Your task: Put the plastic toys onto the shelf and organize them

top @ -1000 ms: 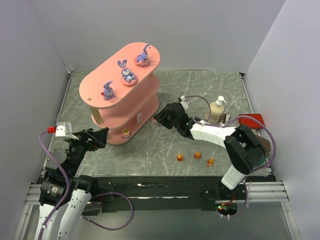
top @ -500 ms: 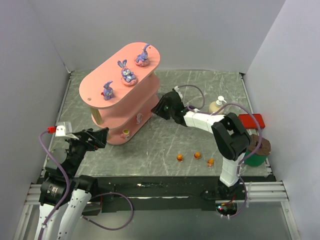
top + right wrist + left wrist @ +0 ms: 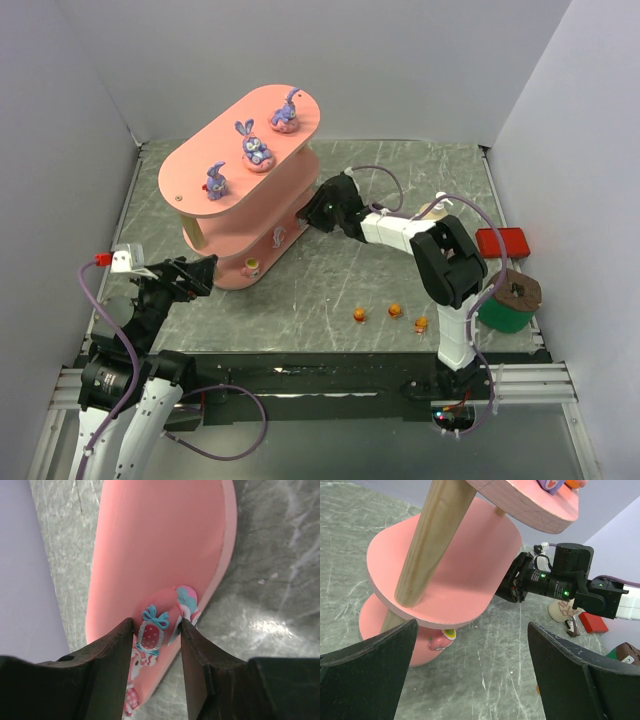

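Note:
The shelf (image 3: 190, 170) stands at the back left, with three purple bunnies (image 3: 256, 147) on its top board. A pink egg-like toy (image 3: 252, 266) sits on the bottom board and also shows in the left wrist view (image 3: 440, 640). Three tiny orange toys (image 3: 395, 310) lie on the table in front. My right gripper (image 3: 315, 212) is at the shelf's right end. In the right wrist view it (image 3: 157, 630) is shut on a pink egg-like toy (image 3: 156, 622) with a blue bow, over the edge of a pink board (image 3: 150, 540). My left gripper (image 3: 475, 675) is open and empty near the shelf's left foot.
A cream pump bottle (image 3: 433, 210) stands behind the right arm. A flat red box (image 3: 500, 243) and a green tub with a brown top (image 3: 510, 300) sit at the right edge. Grey walls close in the table on three sides.
My right gripper has moved left and back to the shelf's right end with the toy in it. The left arm has not moved.

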### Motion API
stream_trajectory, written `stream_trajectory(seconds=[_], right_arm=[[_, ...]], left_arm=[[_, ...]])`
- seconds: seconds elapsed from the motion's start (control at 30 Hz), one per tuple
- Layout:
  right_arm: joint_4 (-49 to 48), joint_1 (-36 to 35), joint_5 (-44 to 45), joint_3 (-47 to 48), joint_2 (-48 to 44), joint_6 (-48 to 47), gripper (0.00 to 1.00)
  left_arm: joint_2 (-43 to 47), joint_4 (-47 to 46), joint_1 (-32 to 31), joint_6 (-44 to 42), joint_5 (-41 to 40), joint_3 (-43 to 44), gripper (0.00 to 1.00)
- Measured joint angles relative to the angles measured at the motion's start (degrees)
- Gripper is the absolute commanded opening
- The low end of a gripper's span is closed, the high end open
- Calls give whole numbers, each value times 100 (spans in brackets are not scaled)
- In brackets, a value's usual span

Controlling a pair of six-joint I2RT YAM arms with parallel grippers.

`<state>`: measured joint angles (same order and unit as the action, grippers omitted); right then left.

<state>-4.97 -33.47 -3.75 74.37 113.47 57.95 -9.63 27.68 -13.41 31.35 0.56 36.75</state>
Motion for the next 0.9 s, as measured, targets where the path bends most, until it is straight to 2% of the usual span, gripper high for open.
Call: stream_trajectory(seconds=[0.9], right_arm=[[-144, 103, -52, 258, 243, 413, 13]], left_arm=[[-2, 2, 0, 2, 0, 0, 96]])
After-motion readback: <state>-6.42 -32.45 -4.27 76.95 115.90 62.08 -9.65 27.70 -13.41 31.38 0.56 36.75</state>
